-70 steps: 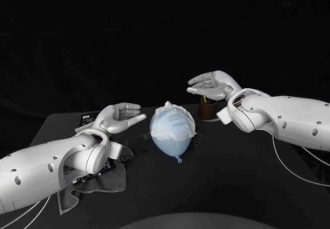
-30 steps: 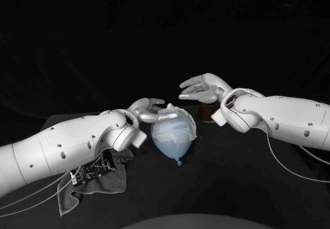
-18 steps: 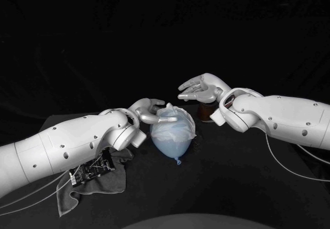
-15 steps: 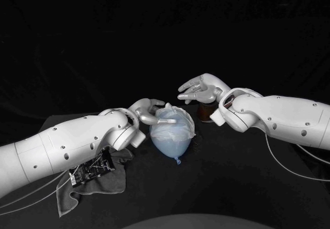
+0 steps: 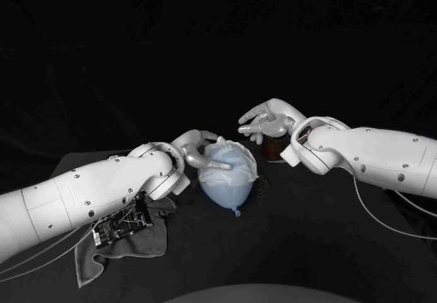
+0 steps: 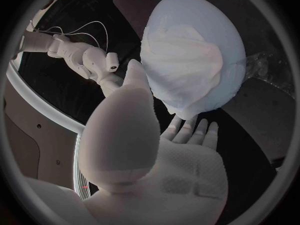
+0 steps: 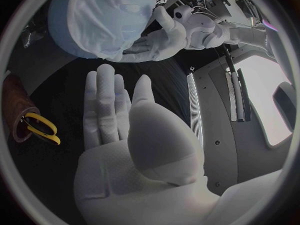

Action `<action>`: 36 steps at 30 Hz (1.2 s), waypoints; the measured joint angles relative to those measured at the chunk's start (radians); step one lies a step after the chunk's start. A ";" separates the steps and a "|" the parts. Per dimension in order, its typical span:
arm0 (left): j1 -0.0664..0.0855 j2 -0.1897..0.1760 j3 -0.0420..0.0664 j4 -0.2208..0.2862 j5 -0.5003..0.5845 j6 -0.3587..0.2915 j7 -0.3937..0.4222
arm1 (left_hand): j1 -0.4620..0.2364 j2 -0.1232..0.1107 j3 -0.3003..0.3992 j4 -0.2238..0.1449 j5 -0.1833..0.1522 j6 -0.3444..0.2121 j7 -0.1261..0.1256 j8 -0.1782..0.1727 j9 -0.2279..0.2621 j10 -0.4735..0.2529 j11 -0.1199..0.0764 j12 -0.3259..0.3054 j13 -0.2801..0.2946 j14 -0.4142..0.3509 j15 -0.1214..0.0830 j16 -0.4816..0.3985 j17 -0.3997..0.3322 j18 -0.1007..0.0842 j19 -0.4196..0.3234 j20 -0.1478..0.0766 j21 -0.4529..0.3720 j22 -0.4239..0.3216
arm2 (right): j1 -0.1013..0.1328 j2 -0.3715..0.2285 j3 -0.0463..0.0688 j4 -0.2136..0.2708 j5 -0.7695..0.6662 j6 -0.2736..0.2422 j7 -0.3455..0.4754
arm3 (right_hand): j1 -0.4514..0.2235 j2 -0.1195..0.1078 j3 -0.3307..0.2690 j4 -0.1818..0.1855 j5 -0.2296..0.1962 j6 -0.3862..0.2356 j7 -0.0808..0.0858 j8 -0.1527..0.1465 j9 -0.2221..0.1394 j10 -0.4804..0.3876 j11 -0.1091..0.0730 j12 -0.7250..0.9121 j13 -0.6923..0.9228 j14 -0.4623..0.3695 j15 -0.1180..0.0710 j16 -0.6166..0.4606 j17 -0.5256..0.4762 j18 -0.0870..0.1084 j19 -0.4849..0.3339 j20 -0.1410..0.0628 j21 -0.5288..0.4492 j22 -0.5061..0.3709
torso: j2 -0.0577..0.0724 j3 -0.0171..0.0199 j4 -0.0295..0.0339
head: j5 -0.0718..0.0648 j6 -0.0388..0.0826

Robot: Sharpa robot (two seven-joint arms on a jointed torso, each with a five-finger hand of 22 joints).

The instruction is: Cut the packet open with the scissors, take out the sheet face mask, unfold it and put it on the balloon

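Observation:
A pale blue balloon [image 5: 228, 183] lies at the middle of the table, knot toward me, with the white sheet mask [image 5: 230, 153] draped over its far end. My left hand [image 5: 200, 150] lies against the balloon's left side, its fingers spread on the mask's edge; the left wrist view shows the fingertips [image 6: 187, 130] at the balloon [image 6: 200, 50] and the mask [image 6: 178, 60]. My right hand [image 5: 269, 118] hovers partly open above and to the right of the balloon, holding nothing. In the right wrist view its flat fingers [image 7: 106, 100] point at the balloon [image 7: 103, 17].
A brown cup [image 5: 273, 148] stands behind the balloon by my right wrist, with yellow-handled scissors [image 7: 40, 127] in it. At the front left a grey cloth [image 5: 127, 243] carries a dark printed packet [image 5: 123, 221], partly under my left arm.
My left arm has swung in from the left and its hand now lies on the balloon. My right hand has partly closed.

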 measured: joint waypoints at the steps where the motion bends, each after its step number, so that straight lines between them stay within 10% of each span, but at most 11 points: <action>1: 0.000 0.000 0.000 0.000 -0.010 0.000 -0.001 | 0.000 0.000 -0.001 0.001 0.000 0.000 0.000 0.001 0.001 0.006 -0.002 0.005 0.000 0.000 0.000 0.002 0.001 0.000 0.000 0.000 0.000 0.000 | 0.000 0.000 0.000 -0.001 -0.002 0.000 -0.002 | 0.000 0.000 -0.003 0.003 0.000 0.000 0.000 0.000 0.000 0.000 0.000 -0.004 0.001 -0.006 0.002 0.003 0.004 0.000 0.000 0.000 0.000 0.000 | 0.000 -0.0001 -0.0002 | 0.000 0.000; 7: 0.000 -0.009 0.000 0.015 -0.052 -0.001 -0.008 | 0.000 0.000 -0.001 0.001 0.000 0.007 0.000 0.004 0.003 0.018 -0.007 0.014 0.002 0.004 -0.004 0.009 0.003 0.000 0.000 0.000 0.000 0.000 | 0.000 0.004 0.000 -0.009 -0.015 0.003 -0.017 | 0.012 0.012 -0.021 -0.007 0.000 0.013 -0.024 -0.005 -0.002 0.085 -0.023 0.041 0.056 0.069 -0.028 0.157 0.086 -0.001 0.073 -0.023 0.064 0.034 | 0.000 0.0000 -0.0002 | -0.001 0.005; 15: 0.000 -0.032 -0.006 0.052 -0.079 -0.002 -0.010 | 0.012 0.001 -0.001 0.001 0.000 0.022 0.001 0.014 0.006 0.034 -0.013 0.027 0.003 0.009 -0.009 0.019 0.007 0.000 -0.004 -0.004 0.000 0.000 | 0.000 0.015 0.000 -0.024 -0.020 0.061 -0.071 | -0.017 0.041 -0.034 -0.019 0.006 0.045 -0.054 -0.005 0.000 0.126 -0.052 0.581 0.638 0.148 -0.054 0.832 0.833 -0.015 0.165 -0.074 0.402 0.331 | 0.001 0.0002 0.0001 | -0.006 0.010; 30: -0.007 -0.100 -0.019 0.142 -0.113 -0.037 0.007 | 0.047 0.004 0.006 0.000 0.000 0.054 0.004 0.032 0.015 0.055 -0.019 0.044 0.004 0.024 -0.024 0.048 0.016 0.000 -0.003 -0.004 0.000 0.000 | 0.003 0.036 0.001 -0.025 0.059 0.156 -0.223 | -0.074 0.076 -0.020 -0.027 0.006 0.077 -0.052 -0.005 0.025 0.186 -0.040 0.785 0.824 0.147 -0.054 0.952 0.881 -0.024 0.180 -0.069 0.681 0.635 | 0.001 0.0006 -0.0003 | -0.012 0.011; 36: -0.009 -0.116 -0.020 0.167 -0.118 -0.055 0.019 | 0.054 0.006 0.006 0.000 0.000 0.057 0.004 0.036 0.015 0.056 -0.020 0.048 0.004 0.025 -0.025 0.050 0.018 0.000 -0.003 -0.004 0.000 0.000 | 0.006 0.051 0.001 -0.021 0.070 0.174 -0.265 | -0.099 0.067 -0.015 -0.028 0.006 0.084 -0.051 -0.005 0.034 0.193 -0.040 0.810 0.824 0.151 -0.050 0.963 0.879 -0.062 0.246 -0.061 0.825 0.803 | 0.001 0.0002 -0.0001 | -0.016 0.012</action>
